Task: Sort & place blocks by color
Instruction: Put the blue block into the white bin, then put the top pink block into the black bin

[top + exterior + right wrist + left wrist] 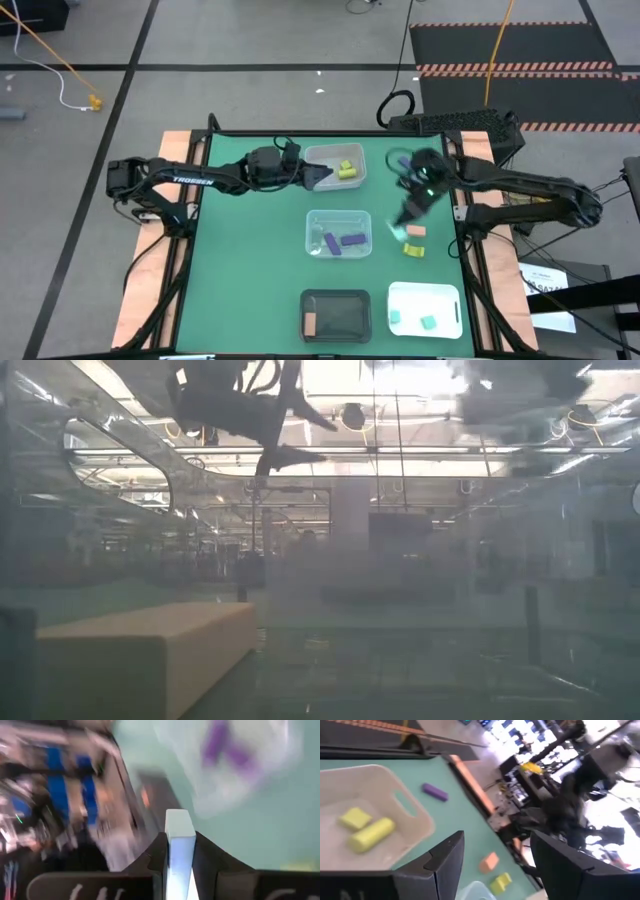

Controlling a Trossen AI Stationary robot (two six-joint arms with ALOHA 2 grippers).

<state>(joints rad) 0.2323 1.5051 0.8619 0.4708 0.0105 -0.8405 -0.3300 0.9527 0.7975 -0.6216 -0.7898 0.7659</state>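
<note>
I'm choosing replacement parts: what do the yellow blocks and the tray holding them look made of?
Yellow blocks: probably painted wood or matte plastic; flat, even colour with no glare. Tray: likely translucent, frosted plastic; pale, thin walls with a moulded handle slot.

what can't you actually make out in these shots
- Low view: the table's contents are lost in haze behind a clear tray wall; only one orange block shows.
- Right wrist view: motion blur smears the purple blocks; the mint block in the right claw is cut off by the bottom edge.
- High view: the purple block under the right arm is partly hidden by it.
</note>
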